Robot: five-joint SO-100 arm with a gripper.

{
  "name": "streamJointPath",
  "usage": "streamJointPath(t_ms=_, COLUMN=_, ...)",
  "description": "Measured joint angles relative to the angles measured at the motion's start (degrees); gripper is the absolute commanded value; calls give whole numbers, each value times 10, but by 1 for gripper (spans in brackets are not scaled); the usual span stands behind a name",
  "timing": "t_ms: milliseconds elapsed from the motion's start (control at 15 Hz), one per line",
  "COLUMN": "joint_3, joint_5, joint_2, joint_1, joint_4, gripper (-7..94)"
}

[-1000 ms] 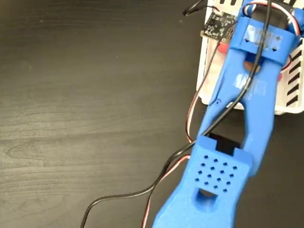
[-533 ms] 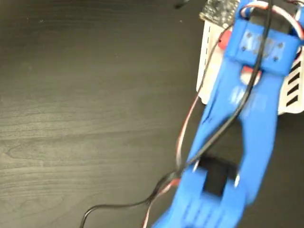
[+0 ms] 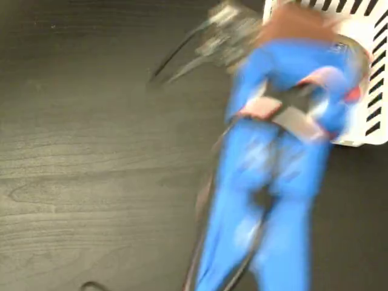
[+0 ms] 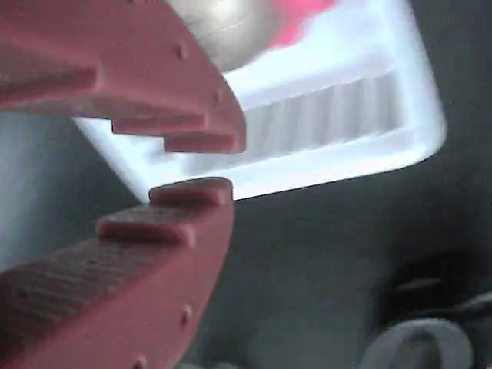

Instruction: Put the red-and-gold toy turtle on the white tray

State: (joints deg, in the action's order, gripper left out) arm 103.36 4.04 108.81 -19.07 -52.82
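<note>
In the wrist view the red-and-gold toy turtle [image 4: 223,27] lies on the white tray [image 4: 330,115] at the top of the picture, showing its gold shell and a pink-red limb. My gripper [image 4: 201,165] hangs in front of the tray's near rim, apart from the turtle. Its red toothed fingers [image 4: 115,69] are almost closed, with a thin empty gap between the tips. In the fixed view the blue arm [image 3: 285,139] is a motion blur across the tray [image 3: 373,91] at the upper right. That blur hides the fingers and part of the turtle.
The dark wood-grain table [image 3: 91,151] stretches left of the arm. Blurred cables [image 3: 194,48] swing near the tray's left edge. A dark cable and a pale rounded shape [image 4: 419,338] lie low on the right in the wrist view.
The arm has swung quickly back and left from over the tray, and its cables have whipped leftward. The tray has not moved.
</note>
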Motion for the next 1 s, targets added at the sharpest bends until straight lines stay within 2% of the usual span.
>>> streamJointPath(t_ms=200, joint_3=216, joint_5=-14, joint_2=151, joint_1=104, joint_4=34, gripper=0)
streamJointPath(t_ms=467, joint_3=469, joint_5=-47, joint_2=381, joint_1=158, joint_4=44, gripper=0)
streamJointPath(t_ms=667, joint_3=578, joint_5=-42, joint_2=526, joint_1=200, joint_4=-28, gripper=0)
streamJointPath(t_ms=1000, joint_3=634, joint_5=-24, joint_2=690, joint_1=217, joint_4=-162, gripper=0)
